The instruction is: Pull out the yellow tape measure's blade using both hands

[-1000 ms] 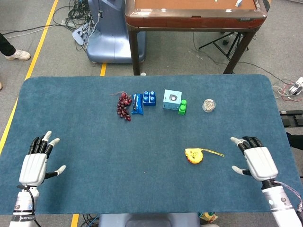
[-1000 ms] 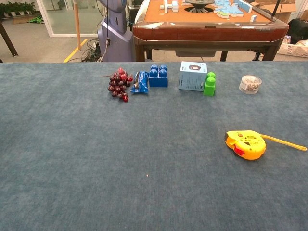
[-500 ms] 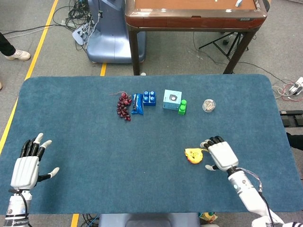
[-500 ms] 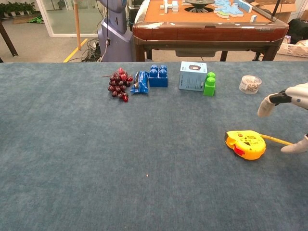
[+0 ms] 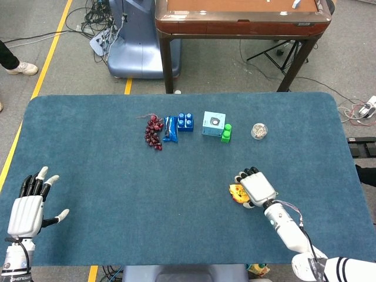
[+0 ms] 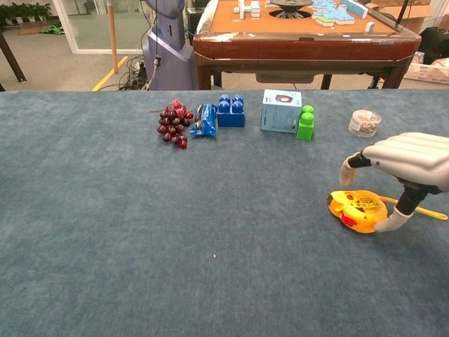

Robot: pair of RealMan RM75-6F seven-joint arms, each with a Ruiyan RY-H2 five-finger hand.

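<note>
Two robot hands over the blue worktop (image 5: 106, 176): right robot hand (image 6: 400, 168) spread just above the yellow tape measure (image 6: 356, 210), thumb beside its casing, not gripping; left robot hand (image 5: 26, 212) spread, well apart.

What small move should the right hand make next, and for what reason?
Probably lower and close the right hand on the yellow tape measure. It hovers just above the case with fingers apart, holding nothing, and the left hand is open, far away.
</note>
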